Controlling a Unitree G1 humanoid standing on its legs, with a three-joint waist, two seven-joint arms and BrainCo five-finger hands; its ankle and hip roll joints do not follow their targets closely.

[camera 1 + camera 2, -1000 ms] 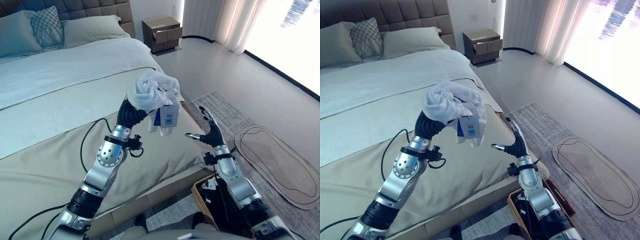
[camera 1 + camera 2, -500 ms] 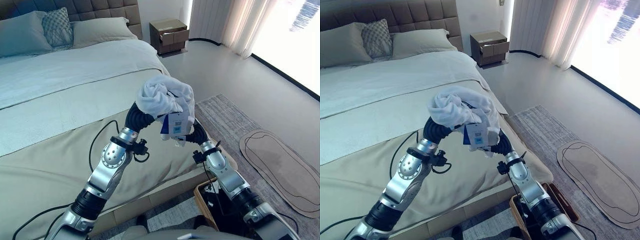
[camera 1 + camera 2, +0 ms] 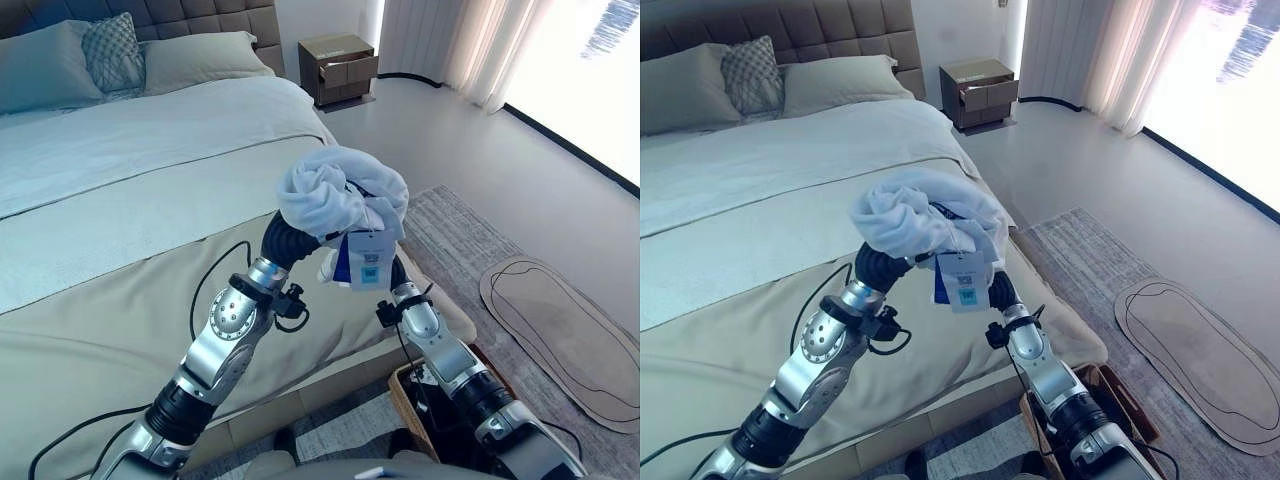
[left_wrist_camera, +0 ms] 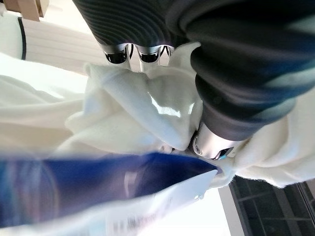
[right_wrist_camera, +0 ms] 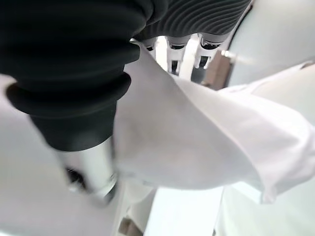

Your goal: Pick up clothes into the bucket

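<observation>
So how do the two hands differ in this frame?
The left hand is buried in the white garment, carrying the bundle from below. The right hand reaches up under the hanging cloth beside the tag. Both touch the same garment above the bed.

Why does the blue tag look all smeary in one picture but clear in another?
In the left wrist view the tag sits right by the camera, so it blurs into streaks; in the left eye view it hangs sharp under the white garment; the window glares top right.
</observation>
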